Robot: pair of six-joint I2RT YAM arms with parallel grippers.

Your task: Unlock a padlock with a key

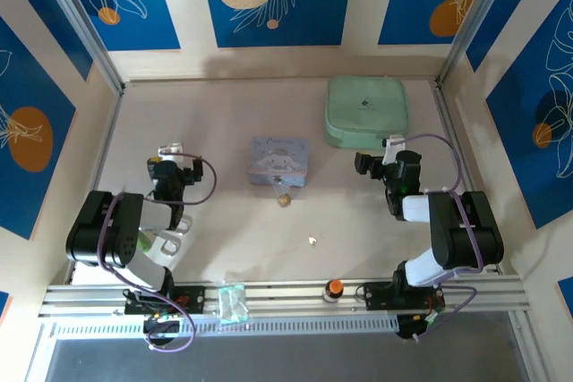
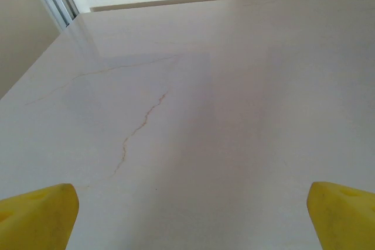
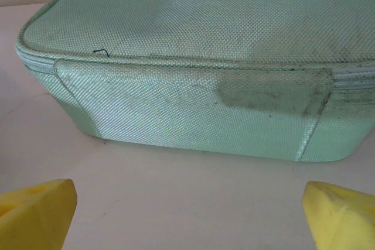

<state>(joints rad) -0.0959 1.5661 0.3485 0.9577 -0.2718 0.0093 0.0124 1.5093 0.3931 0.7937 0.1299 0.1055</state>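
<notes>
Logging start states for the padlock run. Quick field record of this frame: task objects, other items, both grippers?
padlock: on the table, just in front of the blue tin
key: loose on the table, apart from the padlock, nearer the arms
green bag: far right of the table
left gripper: open, empty, over bare table
right gripper: open, empty, facing the green bag's side
progress: key not yet picked up

padlock (image 1: 283, 198) just before tin (image 1: 279, 162), key (image 1: 312, 241) nearer, bag (image 1: 365, 112) behind right
</notes>
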